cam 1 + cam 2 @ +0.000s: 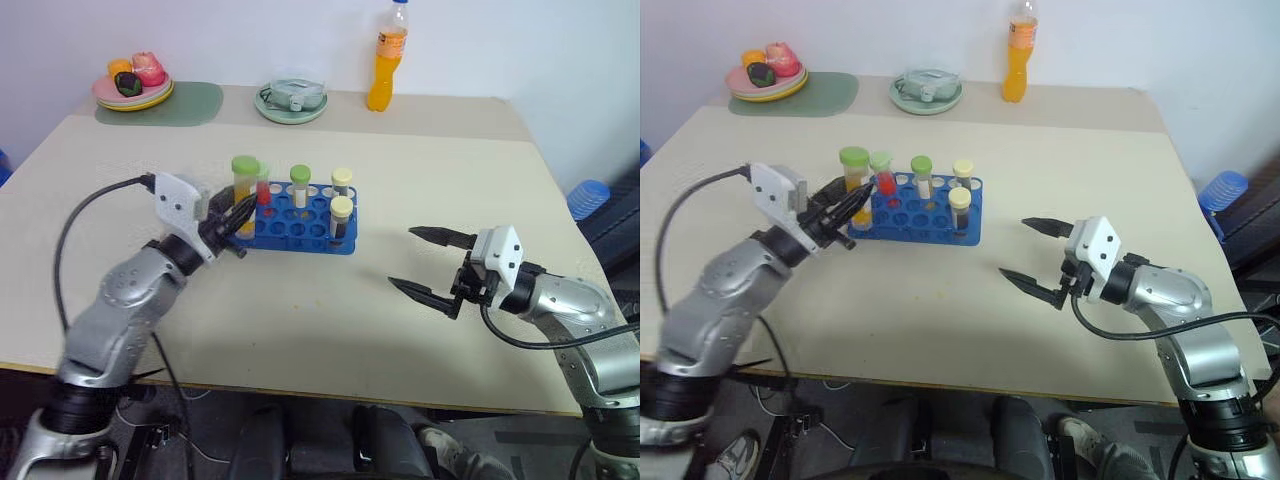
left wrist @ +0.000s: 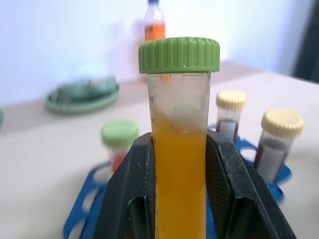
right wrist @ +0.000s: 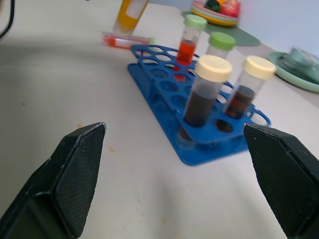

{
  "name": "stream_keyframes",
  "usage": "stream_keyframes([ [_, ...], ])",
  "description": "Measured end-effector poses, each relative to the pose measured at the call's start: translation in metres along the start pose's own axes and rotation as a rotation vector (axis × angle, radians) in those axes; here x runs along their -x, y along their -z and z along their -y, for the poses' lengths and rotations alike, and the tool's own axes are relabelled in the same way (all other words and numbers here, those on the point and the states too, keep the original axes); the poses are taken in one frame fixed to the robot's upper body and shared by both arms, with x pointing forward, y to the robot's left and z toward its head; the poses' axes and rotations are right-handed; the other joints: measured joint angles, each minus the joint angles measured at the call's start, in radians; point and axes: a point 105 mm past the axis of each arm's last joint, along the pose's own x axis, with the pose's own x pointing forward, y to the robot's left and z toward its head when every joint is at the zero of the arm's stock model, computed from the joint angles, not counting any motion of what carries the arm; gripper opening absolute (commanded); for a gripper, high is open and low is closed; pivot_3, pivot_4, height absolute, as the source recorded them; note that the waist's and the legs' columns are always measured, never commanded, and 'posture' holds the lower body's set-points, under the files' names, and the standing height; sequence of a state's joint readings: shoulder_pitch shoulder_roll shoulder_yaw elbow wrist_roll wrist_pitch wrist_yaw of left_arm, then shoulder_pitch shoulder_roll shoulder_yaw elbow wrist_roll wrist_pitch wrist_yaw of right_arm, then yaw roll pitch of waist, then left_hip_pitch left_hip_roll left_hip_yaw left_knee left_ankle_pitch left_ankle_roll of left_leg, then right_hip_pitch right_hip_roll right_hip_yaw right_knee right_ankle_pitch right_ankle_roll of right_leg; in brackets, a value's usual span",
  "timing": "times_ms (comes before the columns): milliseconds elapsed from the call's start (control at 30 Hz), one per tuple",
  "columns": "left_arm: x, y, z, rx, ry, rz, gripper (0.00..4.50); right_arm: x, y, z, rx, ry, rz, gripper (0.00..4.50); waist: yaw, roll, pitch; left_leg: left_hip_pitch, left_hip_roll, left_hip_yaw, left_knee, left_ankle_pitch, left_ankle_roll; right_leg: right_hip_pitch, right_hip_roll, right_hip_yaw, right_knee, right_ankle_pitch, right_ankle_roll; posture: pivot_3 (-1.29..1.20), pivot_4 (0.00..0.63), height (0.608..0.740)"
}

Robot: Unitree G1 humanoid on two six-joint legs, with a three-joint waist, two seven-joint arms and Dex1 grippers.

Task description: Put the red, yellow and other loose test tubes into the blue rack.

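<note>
Beige matte table (image 1: 300, 320). Left gripper (image 1: 238, 222) clenched on yellow-filled, green-capped tube (image 1: 245, 182), upright by blue perforated plastic rack (image 1: 300, 228). Red tube (image 3: 127, 40) flat beside rack. Right gripper (image 1: 428, 262) spread, holding nothing.

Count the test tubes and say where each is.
6. Four stand in the blue rack: one red, one green-capped, two dark. The left end effector holds the yellow one; another red lies beside the rack.

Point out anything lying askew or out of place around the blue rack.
One red tube lies flat on the table beside the far end of the blue rack, not in a hole. The left gripper holds the yellow tube upright, not yet racked. Nothing looks spilled.
</note>
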State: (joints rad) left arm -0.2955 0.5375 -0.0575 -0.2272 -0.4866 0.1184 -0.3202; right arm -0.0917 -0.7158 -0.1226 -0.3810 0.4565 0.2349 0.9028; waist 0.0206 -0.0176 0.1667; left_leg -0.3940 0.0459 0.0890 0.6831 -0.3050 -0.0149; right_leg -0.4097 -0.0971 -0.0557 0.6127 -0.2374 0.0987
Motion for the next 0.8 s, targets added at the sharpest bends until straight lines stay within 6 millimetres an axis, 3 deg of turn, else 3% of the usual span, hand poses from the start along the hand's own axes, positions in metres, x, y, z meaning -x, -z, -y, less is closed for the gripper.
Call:
stream_keyframes([
  [167,-0.018,0.029,0.013,-0.062,0.001,0.077,0.75,0.012,-0.001,0.001,-0.001,0.048,-0.024,4.5,-0.007,0.0,0.0,0.0,0.0,0.0,0.0,-0.003,0.005,0.0,0.0,0.0,0.001,0.0,0.0,0.0,0.15,0.74],
  [433,-0.04,0.05,0.037,-0.067,0.061,0.149,0.75,0.021,-0.006,-0.002,-0.002,0.085,-0.029,4.5,-0.006,0.0,0.0,0.001,0.001,0.0,0.001,-0.005,0.009,0.0,0.0,0.0,0.001,0.0,0.001,0.0,0.15,0.74],
  [800,-0.04,0.056,0.052,-0.042,0.133,0.196,0.75,0.025,-0.009,0.002,0.004,0.11,-0.05,4.5,-0.007,0.0,-0.001,0.002,0.001,-0.001,0.001,-0.005,0.009,0.001,0.0,0.0,0.001,0.0,0.001,0.0,0.15,0.74],
])
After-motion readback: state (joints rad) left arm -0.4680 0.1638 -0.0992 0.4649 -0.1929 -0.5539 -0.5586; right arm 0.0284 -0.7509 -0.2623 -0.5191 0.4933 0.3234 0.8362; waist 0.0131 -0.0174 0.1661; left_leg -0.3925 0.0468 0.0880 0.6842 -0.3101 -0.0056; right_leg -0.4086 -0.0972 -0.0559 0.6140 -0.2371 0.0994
